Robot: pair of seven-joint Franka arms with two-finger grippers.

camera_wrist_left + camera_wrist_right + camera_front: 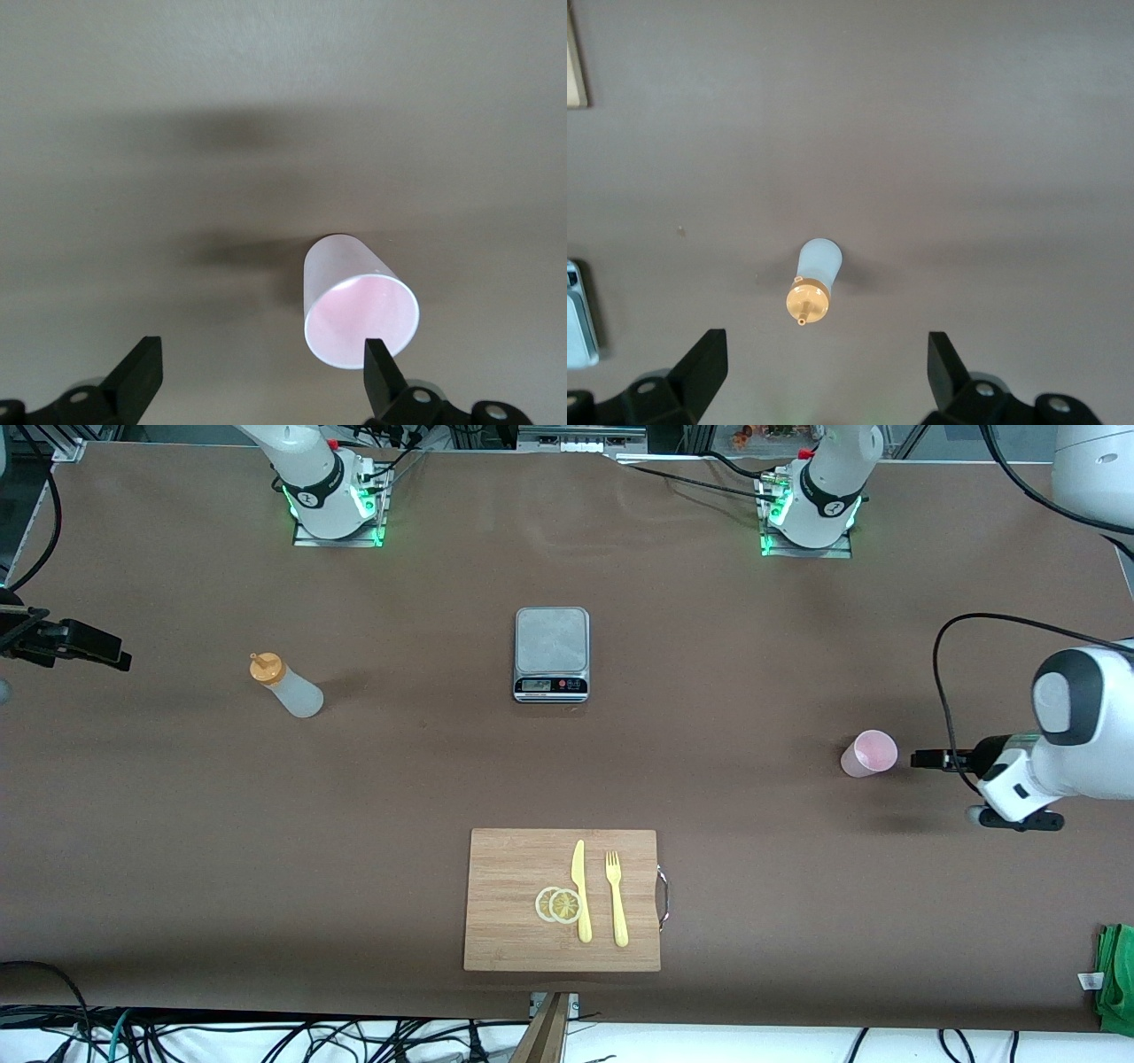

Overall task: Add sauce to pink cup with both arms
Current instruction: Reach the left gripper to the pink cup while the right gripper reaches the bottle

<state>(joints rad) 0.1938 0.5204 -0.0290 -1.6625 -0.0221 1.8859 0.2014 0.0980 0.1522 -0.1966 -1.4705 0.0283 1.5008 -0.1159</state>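
Left gripper (921, 759) spread wide and empty just beside upright pink cup (869, 754) at that arm's end of the table, wrist raised and pointing steeply down for a grasp; right gripper (111, 657) likewise agape, bare, well apart from standing sauce bottle (285, 684), lined up ready to grasp.

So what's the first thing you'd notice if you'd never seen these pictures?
Probably the wooden cutting board nearest the front camera, with lemon slices, a yellow knife and fork on it. Then the orange-capped sauce bottle toward the right arm's end and the pink cup toward the left arm's end, with the grey scale between them.
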